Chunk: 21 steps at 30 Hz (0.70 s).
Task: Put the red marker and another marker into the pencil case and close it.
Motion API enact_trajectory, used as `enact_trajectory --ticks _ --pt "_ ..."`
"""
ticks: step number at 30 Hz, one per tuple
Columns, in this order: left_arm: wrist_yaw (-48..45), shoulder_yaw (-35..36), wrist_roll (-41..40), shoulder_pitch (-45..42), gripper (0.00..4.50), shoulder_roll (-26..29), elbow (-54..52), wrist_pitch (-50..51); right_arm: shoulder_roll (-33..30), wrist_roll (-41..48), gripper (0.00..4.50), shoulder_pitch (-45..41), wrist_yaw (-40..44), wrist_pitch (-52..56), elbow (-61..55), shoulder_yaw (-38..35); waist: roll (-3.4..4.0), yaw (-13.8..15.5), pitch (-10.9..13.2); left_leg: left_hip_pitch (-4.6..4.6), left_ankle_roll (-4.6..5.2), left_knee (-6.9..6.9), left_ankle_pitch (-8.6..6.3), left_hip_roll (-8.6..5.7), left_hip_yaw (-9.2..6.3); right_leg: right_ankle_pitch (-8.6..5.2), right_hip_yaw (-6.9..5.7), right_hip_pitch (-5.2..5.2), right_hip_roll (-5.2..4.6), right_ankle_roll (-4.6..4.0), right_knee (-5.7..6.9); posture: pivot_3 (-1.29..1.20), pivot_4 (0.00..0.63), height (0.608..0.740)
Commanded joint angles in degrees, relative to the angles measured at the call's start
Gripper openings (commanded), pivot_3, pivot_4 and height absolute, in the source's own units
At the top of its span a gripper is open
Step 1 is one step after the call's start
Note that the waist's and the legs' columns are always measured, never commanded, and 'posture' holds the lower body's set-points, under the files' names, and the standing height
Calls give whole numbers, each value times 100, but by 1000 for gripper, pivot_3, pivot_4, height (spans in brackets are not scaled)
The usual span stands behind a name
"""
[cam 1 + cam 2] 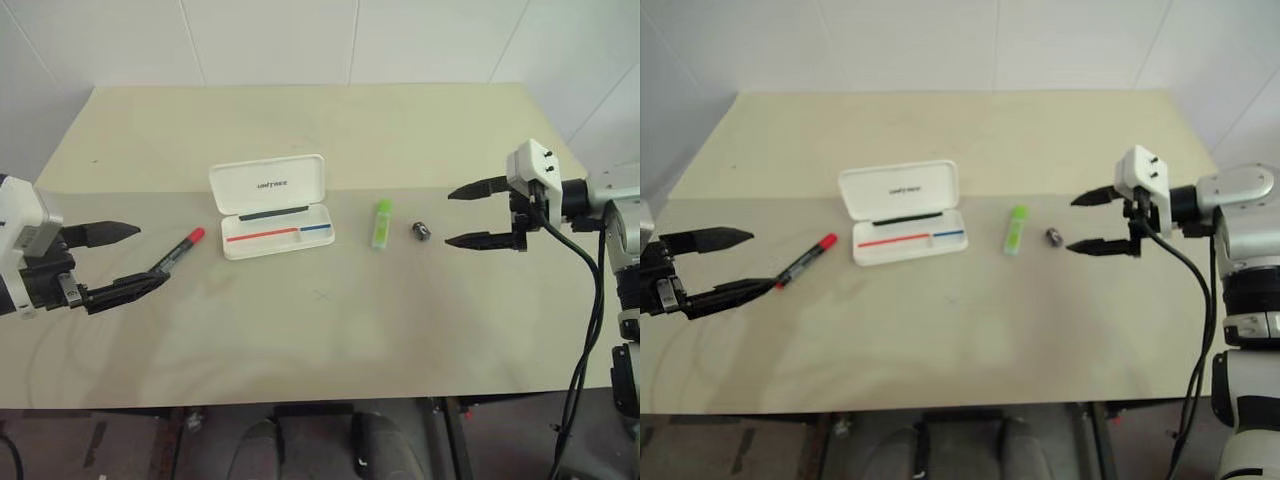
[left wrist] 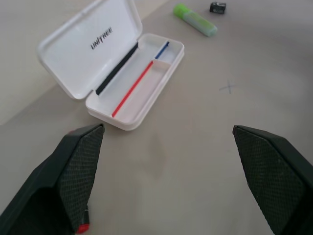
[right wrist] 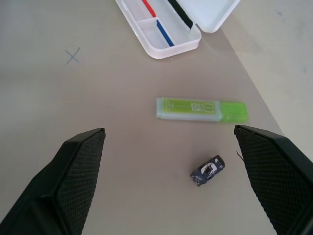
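The white hinged plastic pencil case [image 1: 271, 207] lies open on the beige counter [image 1: 320, 330], ready for loading. The black red-capped marker [image 1: 180, 249] lies by the left tool [image 1: 128, 260], the stubby light-green marker [image 1: 381, 223] near the right tool [image 1: 470, 214]; both tools gape wide, empty.

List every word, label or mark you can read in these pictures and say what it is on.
"UNITREE": dark lettering inside the open lid of the white pencil case.
Printed label on the green marker: too small to read.
White marking on the small dark cylinder: not readable.
A faint pencilled "X" on the table.
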Motion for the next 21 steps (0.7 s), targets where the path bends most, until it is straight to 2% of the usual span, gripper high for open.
enact_trajectory --ticks 1,8,10,13,17,21 --pt "-10 -143 -17 -153 4500 -2 -95 -99 -7 146 4461 -20 329 -3 -164 -72 0 -1 0 0 -3 0 0 1 1 0 2 -1 2 0 0 0 150 740" --pt "94 -270 95 -136 4500 -137 -128 -144 -54 217 4461 151 321 42 -207 -110 0 20 0 -1 -27 9 -13 32 20 -2 20 -8 36 -1 -7 0 150 740" --pt "215 -491 225 -241 4500 -170 -74 -234 -34 210 4461 163 309 25 -186 -101 0 33 0 -1 -32 13 -17 46 24 -4 23 -9 53 -4 -6 0 150 740" --pt "509 -1155 608 -639 4500 -281 74 -496 14 223 4461 138 301 2 -165 -102 1 54 0 2 -31 14 -18 53 30 -5 31 -18 63 -8 9 0 150 740" --pt "633 -2436 1023 -1986 4500 -679 705 -656 97 728 4461 20 436 427 -655 -289 0 83 0 1 -31 29 -16 58 30 -2 36 -21 75 -12 28 0 150 740" --pt "333 -3499 1831 -3061 4500 -948 1935 -1196 -70 1332 4461 61 426 993 -1574 -476 1 86 0 0 -34 42 -14 69 35 6 40 -24 85 -14 33 0 150 740"
